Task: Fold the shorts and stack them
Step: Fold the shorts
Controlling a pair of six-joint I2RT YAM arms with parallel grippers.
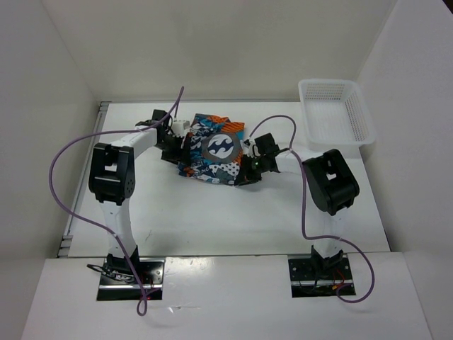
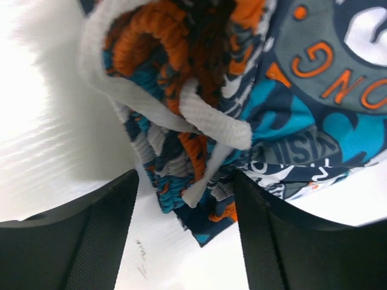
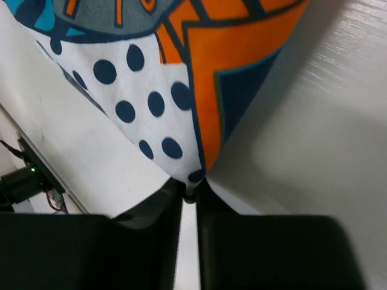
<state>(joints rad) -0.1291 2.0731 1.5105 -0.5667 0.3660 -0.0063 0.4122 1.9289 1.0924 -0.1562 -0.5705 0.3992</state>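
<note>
Two-sidedly flanking the shorts [image 1: 212, 149] with the left gripper [image 1: 175, 142] and the right gripper [image 1: 249, 161]. Lying as a rumpled, roughly square bundle on the white table [image 1: 212, 219], about midway between left and right and toward the far side. Leaving the white mesh basket [image 1: 336, 113] well apart at the far right corner.

Showing a busy print: teal-blue, orange, dark navy and white patches, with a grey round emblem bearing a white wave mark on top. Showing orange lettering around that emblem in the left wrist view, beside a gathered, ribbed waistband [image 2: 163, 151] in orange, teal and white. Trailing a thick white drawstring [image 2: 211, 121] across that bunched edge.

Straddling the waistband edge at the left side of the bundle, jaws spread wide, cloth sitting in the gap and not visibly clamped. Resting low over the table.

Pinching at the right near corner of the bundle: jaws of the right one closed almost completely on a pointed tip of cloth [image 3: 189, 184], white with navy dots on one side and orange on the other. Hanging taut from that pinch, just above the table surface.
</note>
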